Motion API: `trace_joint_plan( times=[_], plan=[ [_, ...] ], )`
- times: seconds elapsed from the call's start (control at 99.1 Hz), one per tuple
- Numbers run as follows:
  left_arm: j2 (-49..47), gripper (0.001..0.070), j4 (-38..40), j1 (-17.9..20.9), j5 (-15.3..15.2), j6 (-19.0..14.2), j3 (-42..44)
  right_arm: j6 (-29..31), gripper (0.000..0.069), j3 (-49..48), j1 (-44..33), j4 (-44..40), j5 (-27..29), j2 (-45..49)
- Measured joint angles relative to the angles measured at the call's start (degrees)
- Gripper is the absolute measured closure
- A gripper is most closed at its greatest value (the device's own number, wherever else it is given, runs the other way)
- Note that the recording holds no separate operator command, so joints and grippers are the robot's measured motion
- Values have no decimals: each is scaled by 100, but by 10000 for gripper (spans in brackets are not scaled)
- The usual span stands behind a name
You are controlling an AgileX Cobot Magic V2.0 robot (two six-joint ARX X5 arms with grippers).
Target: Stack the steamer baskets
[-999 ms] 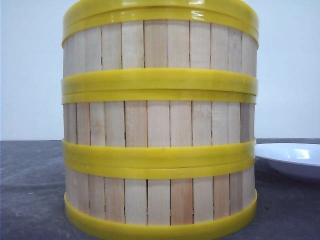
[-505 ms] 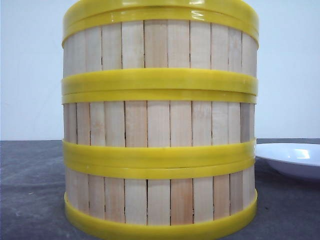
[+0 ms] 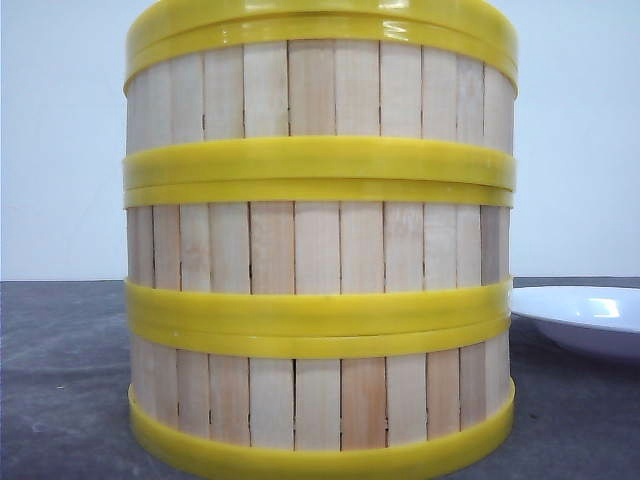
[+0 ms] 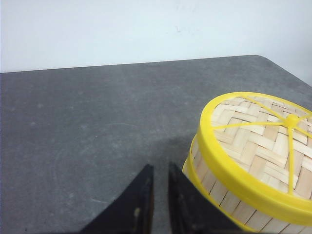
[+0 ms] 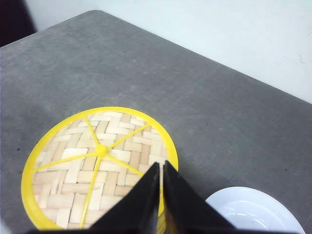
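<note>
Three steamer baskets stand in one stack on the dark table, filling the front view: the top one [image 3: 320, 90], the middle one [image 3: 320, 245] and the bottom one [image 3: 320, 400]. A woven bamboo lid [image 5: 97, 161] with a yellow rim covers the stack. My left gripper [image 4: 161, 168] hovers beside the top basket's slatted wall [image 4: 214, 187], apart from it, shut with only a narrow slit and nothing between its fingers. Above the lid's edge, my right gripper [image 5: 162, 165] is shut and empty. Neither gripper shows in the front view.
A white plate [image 3: 585, 315] lies on the grey table to the right of the stack, also seen as the white plate [image 5: 253, 212] near my right gripper. The table's far edge [image 4: 146, 63] meets a pale wall.
</note>
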Motion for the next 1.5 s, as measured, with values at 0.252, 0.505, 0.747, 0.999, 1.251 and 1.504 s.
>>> trace_joint_plan(
  times=[0.252, 0.505, 0.747, 0.999, 1.251, 1.504],
  plan=[
    [0, 682, 0, 0, 0, 0, 0, 0, 686, 0, 0, 0, 0, 0],
    [-44, 682, 11, 216, -4, 208, -2, 0, 686, 0, 0, 0, 0, 0],
    [-415, 682, 420, 1158, -4, 354, -824, 0, 686, 0, 0, 0, 0, 0],
    [-1204, 682, 1521, 1823, -7, 428, -2465, 0, 686, 0, 0, 0, 0, 0],
    [-1845, 682, 2127, 1965, -4, 511, -3762, 0, 686, 0, 0, 0, 0, 0],
    [-2170, 682, 2155, 2033, -7, 581, -4323, 0, 686, 0, 0, 0, 0, 0]
  ],
)
